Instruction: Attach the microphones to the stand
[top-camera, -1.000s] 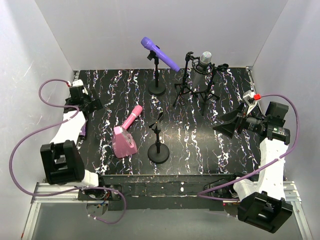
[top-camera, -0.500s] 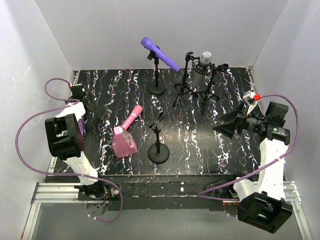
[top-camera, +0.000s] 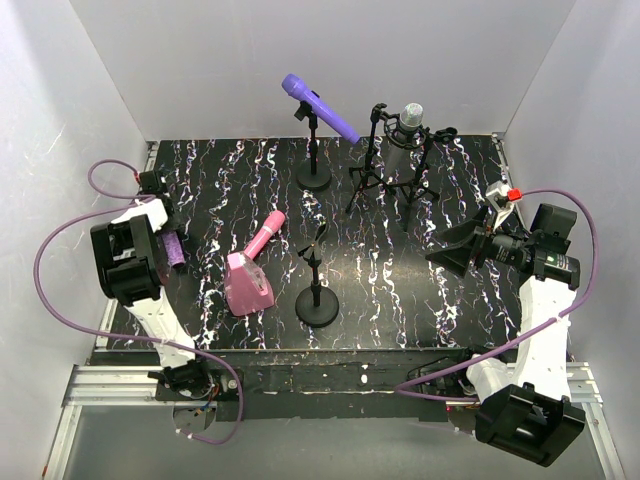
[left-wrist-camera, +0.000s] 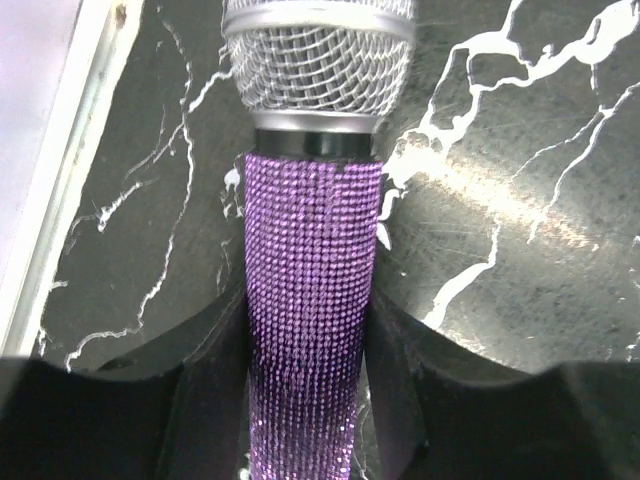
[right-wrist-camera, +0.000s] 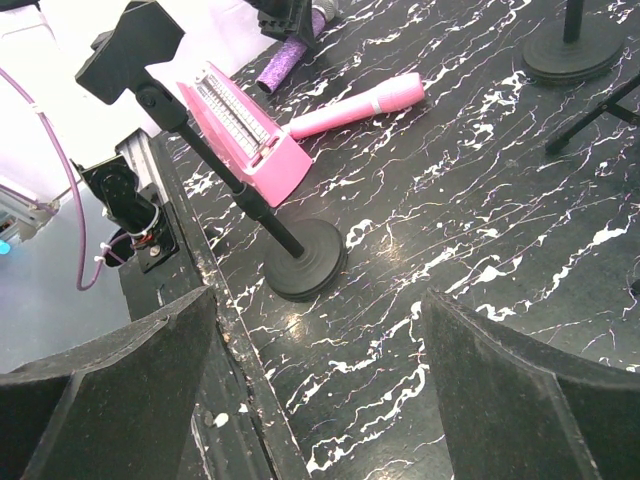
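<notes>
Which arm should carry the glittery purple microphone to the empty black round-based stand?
Left. The left pincer grips the glittery purple microphone by the black marbled table's left edge; the right pincer hangs open and empty at the far right.

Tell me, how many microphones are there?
4: plain purple one on the back stand, silver-grey one on the tripod, pink one lying on the table, glittery one between the left fingers.

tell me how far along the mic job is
Done: the plain purple microphone sits clipped on the back stand, and the silver-grey microphone is on the tripod stand. In hand: the left gripper is shut on the glittery purple microphone near the table's left edge. Left: the pink microphone lies on the table, the front stand is empty. The right gripper is open.
</notes>
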